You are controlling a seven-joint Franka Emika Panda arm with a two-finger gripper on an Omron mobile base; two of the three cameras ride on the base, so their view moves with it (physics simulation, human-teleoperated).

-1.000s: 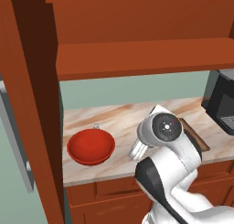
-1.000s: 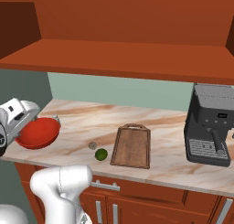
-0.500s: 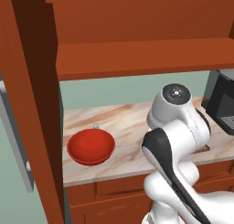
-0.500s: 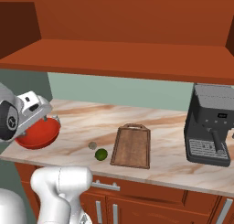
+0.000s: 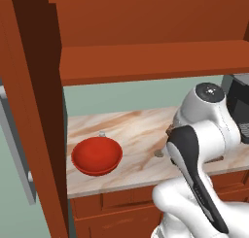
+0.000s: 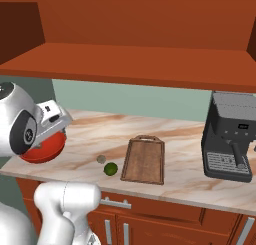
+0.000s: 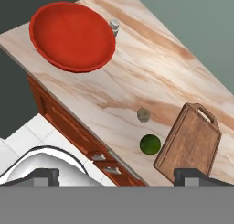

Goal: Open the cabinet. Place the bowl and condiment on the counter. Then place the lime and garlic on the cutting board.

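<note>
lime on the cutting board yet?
No, in the hand view the lime sits on the bare counter just beside the cutting board, next to the garlic.

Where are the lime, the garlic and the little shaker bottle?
lime (image 7: 150, 144), hand view, middle of the fruit.
garlic (image 7: 143, 114), hand view, top of the lump.
shaker bottle (image 7: 114, 25), hand view, its silvery cap.

No text, label, brand or number can be read anywhere.
</note>
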